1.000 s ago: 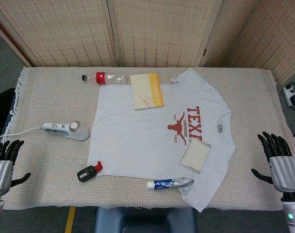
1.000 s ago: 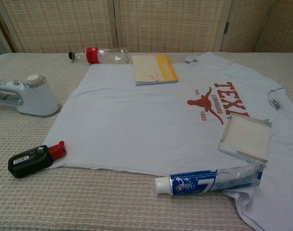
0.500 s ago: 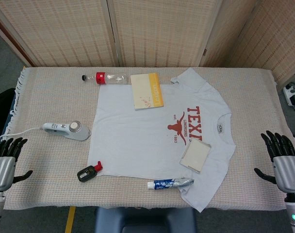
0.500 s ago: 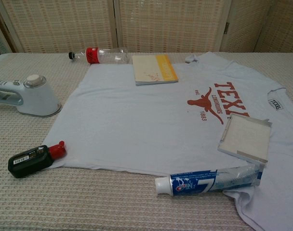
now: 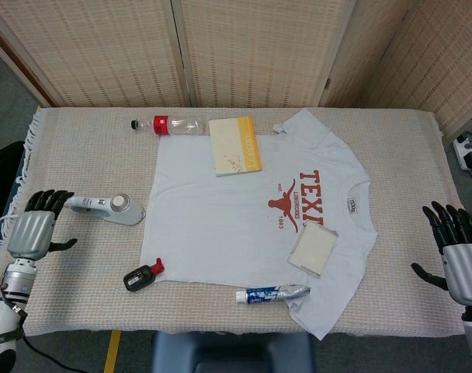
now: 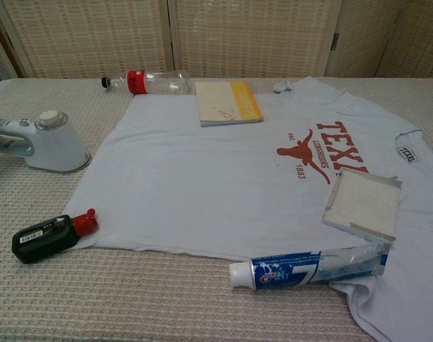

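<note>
A pale blue T-shirt [image 5: 236, 217] [image 6: 202, 171] with a red longhorn print lies flat on the table. On it rest a yellow-edged book [image 5: 235, 145] [image 6: 227, 102] and a small white square box [image 5: 313, 250] [image 6: 363, 203]. My left hand [image 5: 34, 231] hovers open over the table's left edge, fingers spread, close to the handle of a white handheld steamer [image 5: 105, 207] [image 6: 42, 142]. At the table's right edge my right hand [image 5: 459, 260] is open and holds nothing. Neither hand shows in the chest view.
A clear bottle with a red label [image 5: 170, 124] [image 6: 149, 81] lies at the back. A small black bottle with a red cap [image 5: 141, 276] [image 6: 49, 236] and a blue toothpaste tube [image 5: 272, 294] [image 6: 305, 266] lie near the front edge. A woven cloth [image 5: 81, 163] covers the table.
My left hand has moved forward and inward from the front left corner to beside the steamer's handle. My right hand has risen slightly at the right edge.
</note>
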Available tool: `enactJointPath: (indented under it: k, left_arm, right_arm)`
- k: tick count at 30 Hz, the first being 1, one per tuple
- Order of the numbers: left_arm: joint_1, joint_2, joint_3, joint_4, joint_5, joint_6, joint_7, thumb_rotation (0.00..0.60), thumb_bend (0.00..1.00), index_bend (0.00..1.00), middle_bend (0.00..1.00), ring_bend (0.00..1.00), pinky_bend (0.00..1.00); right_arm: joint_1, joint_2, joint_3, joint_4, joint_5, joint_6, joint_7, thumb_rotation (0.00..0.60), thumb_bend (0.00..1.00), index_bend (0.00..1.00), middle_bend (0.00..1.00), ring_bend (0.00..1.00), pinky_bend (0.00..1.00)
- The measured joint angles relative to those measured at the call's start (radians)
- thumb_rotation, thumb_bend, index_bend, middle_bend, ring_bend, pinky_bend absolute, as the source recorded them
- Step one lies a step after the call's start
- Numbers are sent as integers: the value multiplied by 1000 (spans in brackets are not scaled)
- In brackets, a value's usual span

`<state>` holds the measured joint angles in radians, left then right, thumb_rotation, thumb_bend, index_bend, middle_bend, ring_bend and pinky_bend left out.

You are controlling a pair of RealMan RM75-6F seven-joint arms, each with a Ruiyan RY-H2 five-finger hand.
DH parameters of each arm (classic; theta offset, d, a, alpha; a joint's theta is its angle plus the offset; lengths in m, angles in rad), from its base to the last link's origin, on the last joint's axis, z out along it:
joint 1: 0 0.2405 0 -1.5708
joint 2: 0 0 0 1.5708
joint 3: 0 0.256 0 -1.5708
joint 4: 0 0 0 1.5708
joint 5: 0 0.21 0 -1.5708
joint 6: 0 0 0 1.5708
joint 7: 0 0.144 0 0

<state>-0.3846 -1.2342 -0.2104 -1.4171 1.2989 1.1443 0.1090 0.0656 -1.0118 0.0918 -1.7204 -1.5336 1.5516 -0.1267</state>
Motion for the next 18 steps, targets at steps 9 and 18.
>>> enactJointPath:
  k: [9, 18]
  left_arm:
    - [-123, -117, -28, 215, -91, -150, 28, 600, 230, 219, 235, 150, 159]
    - [-193, -207, -27, 390, -139, -246, 28, 600, 272, 253, 274, 177, 167]
  right_arm:
    - [-12, 13, 0, -9, 4, 14, -1, 600, 13, 0, 31, 0, 55]
    - [-19, 10, 0, -8, 9, 21, 1, 600, 13, 0, 31, 0, 55]
